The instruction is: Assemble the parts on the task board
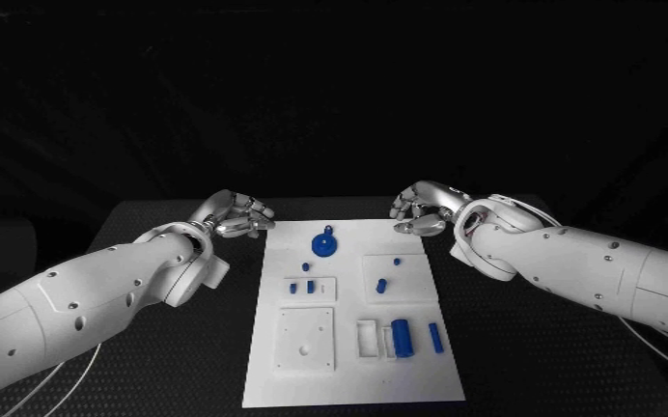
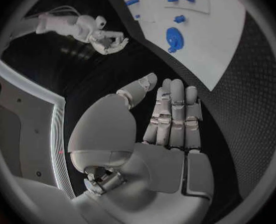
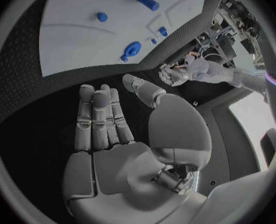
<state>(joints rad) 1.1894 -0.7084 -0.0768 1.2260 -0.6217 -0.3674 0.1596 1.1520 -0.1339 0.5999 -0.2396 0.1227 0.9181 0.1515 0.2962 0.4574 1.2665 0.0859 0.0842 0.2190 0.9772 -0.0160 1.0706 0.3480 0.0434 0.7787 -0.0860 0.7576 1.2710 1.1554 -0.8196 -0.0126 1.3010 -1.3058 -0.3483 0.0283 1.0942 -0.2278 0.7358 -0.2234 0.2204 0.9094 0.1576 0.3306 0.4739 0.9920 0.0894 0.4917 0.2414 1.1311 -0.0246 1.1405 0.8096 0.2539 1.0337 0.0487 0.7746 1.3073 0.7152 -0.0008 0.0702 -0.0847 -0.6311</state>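
From the head view, my task board (image 1: pixel 355 325) lies nearest on the worktop (image 1: pixel 167 224), blue parts (image 1: pixel 401 337) loose on it; I judge assembly unstarted. Left wrist view: left hand (image 2: pixel 166 127) part open, fingers together, holding nothing. Right wrist view: right hand (image 3: pixel 113 129) likewise part open and bare.

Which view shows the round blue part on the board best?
The left wrist view: the round blue part is large and unblocked there. The head view shows it small, from above. The right wrist view shows it small.
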